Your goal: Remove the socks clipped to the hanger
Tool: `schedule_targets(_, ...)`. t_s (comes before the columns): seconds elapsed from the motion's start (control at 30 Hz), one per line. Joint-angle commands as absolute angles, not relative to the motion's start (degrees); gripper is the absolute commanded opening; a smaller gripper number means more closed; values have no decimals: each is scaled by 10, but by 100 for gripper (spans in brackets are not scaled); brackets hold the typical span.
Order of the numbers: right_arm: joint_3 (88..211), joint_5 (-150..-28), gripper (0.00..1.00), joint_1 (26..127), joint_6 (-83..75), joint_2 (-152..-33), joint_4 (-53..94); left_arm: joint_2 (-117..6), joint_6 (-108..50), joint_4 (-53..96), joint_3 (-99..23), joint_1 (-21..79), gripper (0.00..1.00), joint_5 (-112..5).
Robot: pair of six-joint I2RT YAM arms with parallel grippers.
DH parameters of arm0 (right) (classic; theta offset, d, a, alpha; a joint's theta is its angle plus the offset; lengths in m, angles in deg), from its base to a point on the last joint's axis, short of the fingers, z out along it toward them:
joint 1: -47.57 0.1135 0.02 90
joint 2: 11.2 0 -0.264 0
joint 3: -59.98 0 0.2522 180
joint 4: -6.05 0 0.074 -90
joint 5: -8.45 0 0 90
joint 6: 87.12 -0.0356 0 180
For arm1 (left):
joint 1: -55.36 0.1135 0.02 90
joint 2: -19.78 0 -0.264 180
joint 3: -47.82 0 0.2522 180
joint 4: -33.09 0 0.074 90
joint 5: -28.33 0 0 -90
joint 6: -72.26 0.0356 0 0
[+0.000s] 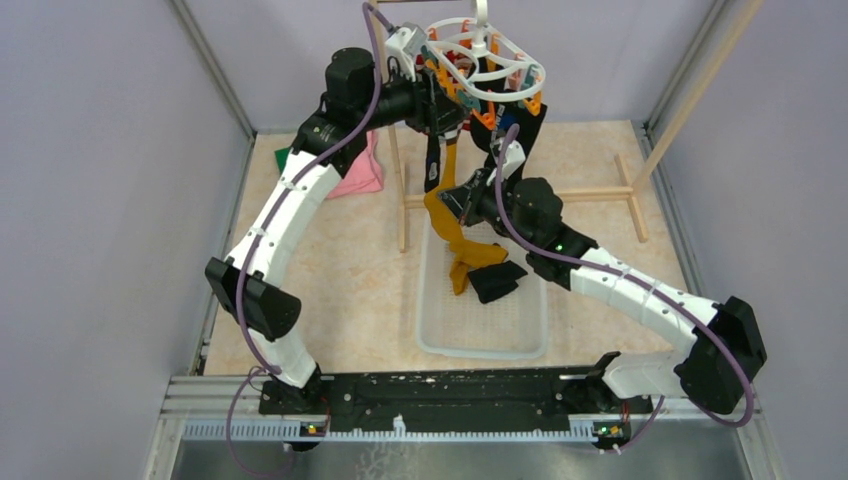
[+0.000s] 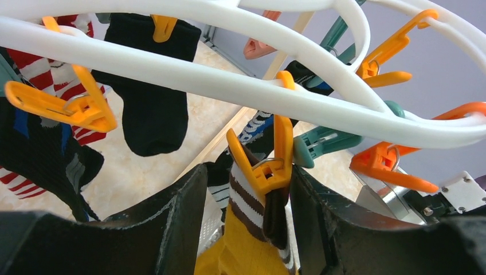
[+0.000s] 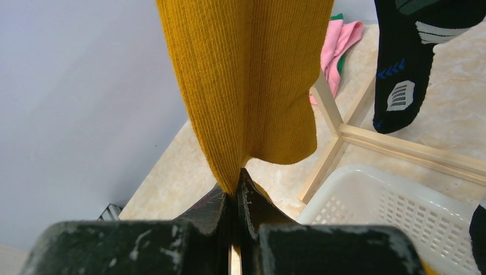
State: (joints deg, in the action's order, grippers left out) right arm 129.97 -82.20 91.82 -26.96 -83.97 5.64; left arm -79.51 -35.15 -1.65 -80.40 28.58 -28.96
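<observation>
Now our right gripper (image 3: 236, 192) pinches the ribbed mustard sock (image 3: 246, 74); left gripper (image 2: 247, 180) gapes around its orange peg (image 2: 267, 166).

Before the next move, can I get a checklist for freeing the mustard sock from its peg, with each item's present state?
1. Right gripper clamped on the mustard sock: ok, jaws shut on the fabric.
2. Left gripper straddling the orange peg that holds this sock: ok, one finger on each side.
3. Peg squeezed open: not ok, it bites the striped cuff.
4. Basket below the sock: ok, the sock's foot hangs above it.
5. Black sock beside it out of the pull path: cannot tell.
6. Hanger steady on its hook: cannot tell.
</observation>
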Motion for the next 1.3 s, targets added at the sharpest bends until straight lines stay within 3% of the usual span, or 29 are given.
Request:
schedule_targets(0.0,1296,-829,0,927,-273,-816,29,-779,-340,1,-799,284,60,-289)
schedule_targets(1.1,1295,-843,0,927,-286,-823,44,-810,-376,32,-857,284,55,-303)
schedule_targets(1.27,1296,-847,0,927,-288,-827,40,-815,-378,32,-861,284,49,-309)
